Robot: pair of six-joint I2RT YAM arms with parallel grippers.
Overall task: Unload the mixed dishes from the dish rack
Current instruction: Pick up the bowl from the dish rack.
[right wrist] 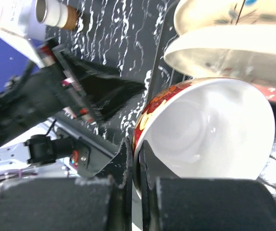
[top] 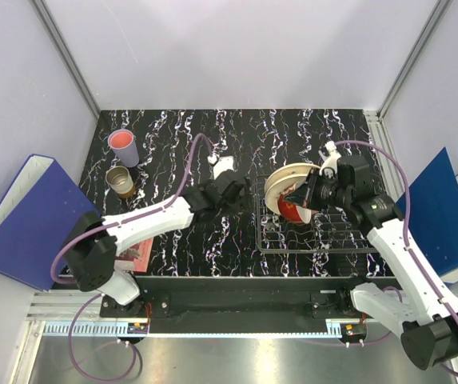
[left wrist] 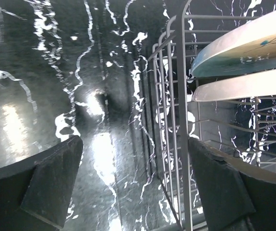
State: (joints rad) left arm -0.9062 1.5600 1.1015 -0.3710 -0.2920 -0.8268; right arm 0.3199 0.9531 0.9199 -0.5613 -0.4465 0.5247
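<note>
Right gripper clamps the rim of one red bowl, white inside, beside two cream plates in the wire rack; left gripper gapes empty.

We look down on a black tabletop veined with white, glossy enough to throw back bright patches of overhead light. Pale lilac-white panels close it in: a back wall at twelve o'clock, a left wall at nine, a right wall at three. Slanting aluminium posts stand at the corners. One blue binder leans at nine o'clock and a second blue binder at three. At six o'clock lies a brushed steel surface.
</note>
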